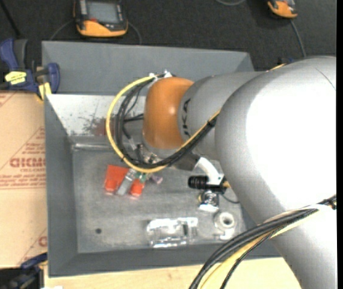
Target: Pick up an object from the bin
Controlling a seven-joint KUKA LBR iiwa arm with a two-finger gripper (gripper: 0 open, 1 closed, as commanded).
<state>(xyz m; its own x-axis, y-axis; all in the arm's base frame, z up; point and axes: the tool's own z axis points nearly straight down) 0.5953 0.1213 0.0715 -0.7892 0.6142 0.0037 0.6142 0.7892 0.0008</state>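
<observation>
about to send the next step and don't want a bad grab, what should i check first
1. End effector over a target: ok, it sits at the orange-red object left of the bin's middle.
2. Grip on that object: cannot tell, the contact is hidden.
3. Clear plastic piece and white ring out of the way: ok, both lie nearer the front.
4. Black-and-white item apart: ok, it lies to the right.
5. Room from the left bin wall: ok, a gap shows.

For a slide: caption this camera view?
Arm low over an orange block in the grey bin; clear packet and white ring nearby.
</observation>
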